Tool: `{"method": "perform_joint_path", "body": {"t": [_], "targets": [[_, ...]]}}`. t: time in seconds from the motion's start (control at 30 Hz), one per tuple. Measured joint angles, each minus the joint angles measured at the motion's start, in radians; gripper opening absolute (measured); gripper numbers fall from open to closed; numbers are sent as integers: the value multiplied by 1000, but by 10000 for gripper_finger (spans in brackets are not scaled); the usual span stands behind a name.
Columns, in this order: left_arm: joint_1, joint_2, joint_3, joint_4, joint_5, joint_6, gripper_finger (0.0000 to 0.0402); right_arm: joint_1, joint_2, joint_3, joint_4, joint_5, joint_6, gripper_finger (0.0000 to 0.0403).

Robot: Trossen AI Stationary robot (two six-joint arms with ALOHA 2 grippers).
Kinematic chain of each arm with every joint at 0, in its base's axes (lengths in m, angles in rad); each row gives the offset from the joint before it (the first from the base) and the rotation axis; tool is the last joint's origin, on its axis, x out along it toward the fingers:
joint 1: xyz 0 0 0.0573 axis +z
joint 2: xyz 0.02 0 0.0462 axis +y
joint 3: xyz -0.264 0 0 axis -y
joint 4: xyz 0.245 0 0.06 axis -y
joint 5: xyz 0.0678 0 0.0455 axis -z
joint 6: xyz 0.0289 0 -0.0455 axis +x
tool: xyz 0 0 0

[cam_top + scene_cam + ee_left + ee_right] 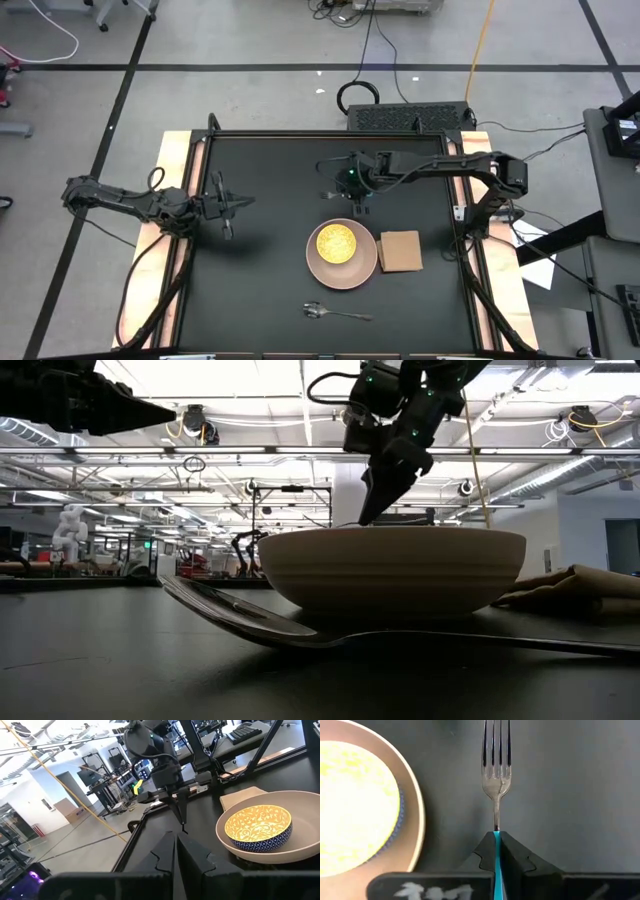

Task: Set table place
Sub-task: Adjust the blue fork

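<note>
Right gripper [361,203] is clamped on the blue handle of the fork [496,765], holding it above the table [260,290] just beyond the far edge of the pink plate [322,272], tines pointing up beside the plate rim in the right wrist view; the fork looks lifted, but whether its tips touch the tabletop can't be told. Yellow dish [336,243] sits inside the pink plate, near the middle of the table toward the near side. Tan napkin [400,251] lies flat just right of the plate, touching or nearly touching its rim. Silver spoon [335,313] lies on the table near the plate's near edge, apart from it, handle pointing right. Left gripper [228,207] hangs over the left part of the table, well apart from the plate, fingers pressed nearly together with nothing between them, pointed toward the plate and the right arm.
</note>
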Motion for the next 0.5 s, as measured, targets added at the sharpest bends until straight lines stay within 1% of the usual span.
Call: {"method": "perform_joint_path", "body": {"t": [0.13,0.3,0.4,0.5], "targets": [[0,0,0,-1,0,-6,26,-7,-2,-4,2,0,10,0],[0,0,0,-5,0,-26,26,-30,-2,-6,-15,0,65,0],[0,0,0,-20,0,-34,26,-45,-2,-34,-7,5,85,0],[0,0,0,-28,-1,-43,26,-60,-8,-75,3,53,111,0]]}}
